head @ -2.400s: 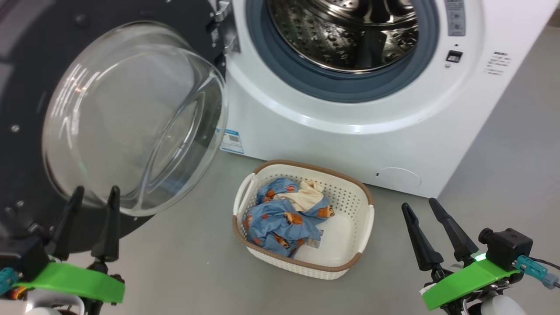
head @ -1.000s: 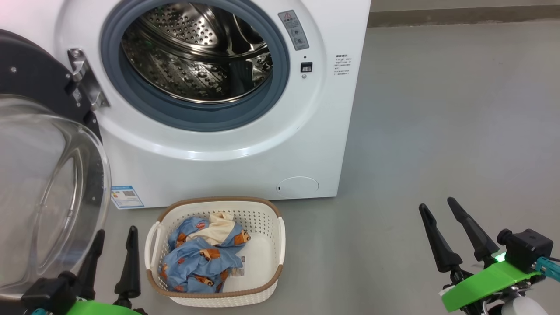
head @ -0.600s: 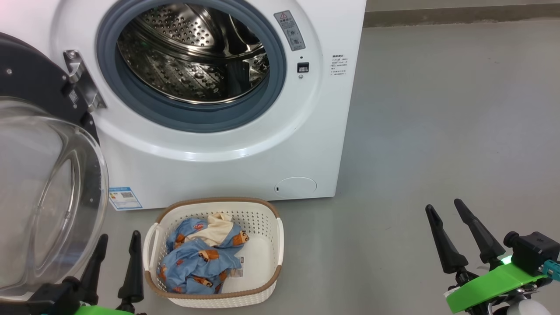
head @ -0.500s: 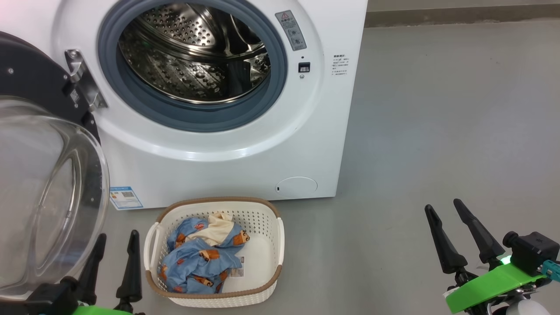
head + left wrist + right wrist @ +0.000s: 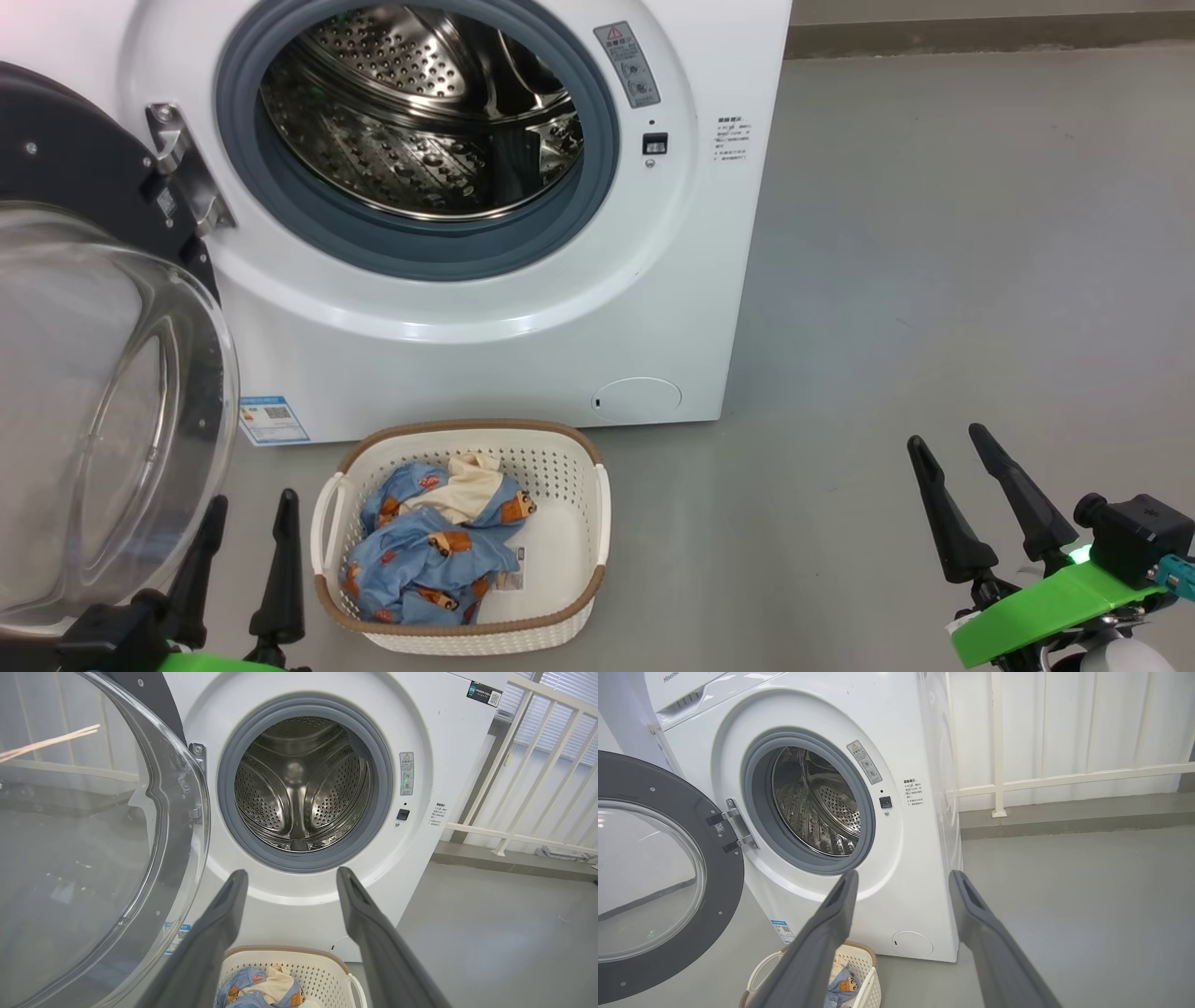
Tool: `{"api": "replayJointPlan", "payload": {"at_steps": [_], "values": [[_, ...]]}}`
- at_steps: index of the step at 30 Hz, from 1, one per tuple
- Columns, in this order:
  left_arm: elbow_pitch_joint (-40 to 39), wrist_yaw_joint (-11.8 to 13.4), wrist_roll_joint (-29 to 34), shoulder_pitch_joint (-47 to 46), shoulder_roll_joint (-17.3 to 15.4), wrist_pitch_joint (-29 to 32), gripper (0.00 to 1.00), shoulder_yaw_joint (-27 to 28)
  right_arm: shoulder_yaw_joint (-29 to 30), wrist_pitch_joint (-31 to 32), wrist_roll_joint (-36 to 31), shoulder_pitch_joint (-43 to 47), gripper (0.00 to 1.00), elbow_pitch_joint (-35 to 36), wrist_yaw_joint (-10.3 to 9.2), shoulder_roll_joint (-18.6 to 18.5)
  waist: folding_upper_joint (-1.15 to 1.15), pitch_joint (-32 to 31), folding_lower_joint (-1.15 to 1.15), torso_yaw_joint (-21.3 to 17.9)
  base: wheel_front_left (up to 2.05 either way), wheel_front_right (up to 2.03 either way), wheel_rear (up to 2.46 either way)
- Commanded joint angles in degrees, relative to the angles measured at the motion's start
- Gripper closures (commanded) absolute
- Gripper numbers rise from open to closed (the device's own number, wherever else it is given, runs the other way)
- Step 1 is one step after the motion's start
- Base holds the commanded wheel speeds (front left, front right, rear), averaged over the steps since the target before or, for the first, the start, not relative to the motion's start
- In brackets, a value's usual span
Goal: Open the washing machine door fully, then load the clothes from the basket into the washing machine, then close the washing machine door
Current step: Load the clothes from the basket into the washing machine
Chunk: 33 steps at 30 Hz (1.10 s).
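Blue bear-printed clothes [image 5: 434, 555]; cream, brown-rimmed basket [image 5: 560, 448].

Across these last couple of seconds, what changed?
The head camera and both hands moved and turned, shifting the view. The left hand and right hand stay open and empty; the washing machine door stays open, the clothes in the basket.

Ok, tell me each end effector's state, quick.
Left end effector, long dark fingers: open, holding nothing.
Right end effector, long dark fingers: open, holding nothing.
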State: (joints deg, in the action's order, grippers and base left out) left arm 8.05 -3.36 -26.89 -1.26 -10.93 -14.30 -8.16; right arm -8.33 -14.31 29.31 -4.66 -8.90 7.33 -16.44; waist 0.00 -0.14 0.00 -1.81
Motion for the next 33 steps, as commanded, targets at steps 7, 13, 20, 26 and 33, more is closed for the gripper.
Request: {"api": "replayJointPlan", "payload": {"at_steps": [7,13,20,26,33], "values": [[-0.9,-0.9,1.3,-1.5,-0.8,-0.7,0.0,2.8,-0.6,-0.7,-0.3,-0.3,0.0,1.4,0.16,-0.4,0.0,-0.1,0.0,0.2,0.0,0.0,0.0],[-0.8,-1.2,1.6,-1.5,-0.6,-0.7,0.0,3.0,-0.5,-0.7,-0.3,-0.3,0.0,1.3,0.16,-0.4,0.0,-0.2,0.0,0.4,0.0,0.0,0.0],[-0.7,-1.4,2.0,-1.5,-0.4,-0.7,0.0,3.2,-0.7,-0.7,0.0,-0.4,0.0,1.1,0.16,-0.6,0.0,-0.3,0.0,0.6,0.0,0.0,0.0],[-0.5,-1.6,2.1,-1.5,-0.2,-0.7,0.0,3.5,-0.7,-0.7,-0.1,-0.5,0.0,1.2,0.16,-0.6,0.0,-0.3,0.0,0.6,0.0,0.0,0.0],[-0.2,-1.8,2.3,-1.5,-0.2,-0.7,0.0,3.6,-0.8,-0.7,-0.1,-0.5,0.0,1.1,0.16,-0.5,0.0,-0.4,0.0,0.5,0.0,0.0,0.0]]}}
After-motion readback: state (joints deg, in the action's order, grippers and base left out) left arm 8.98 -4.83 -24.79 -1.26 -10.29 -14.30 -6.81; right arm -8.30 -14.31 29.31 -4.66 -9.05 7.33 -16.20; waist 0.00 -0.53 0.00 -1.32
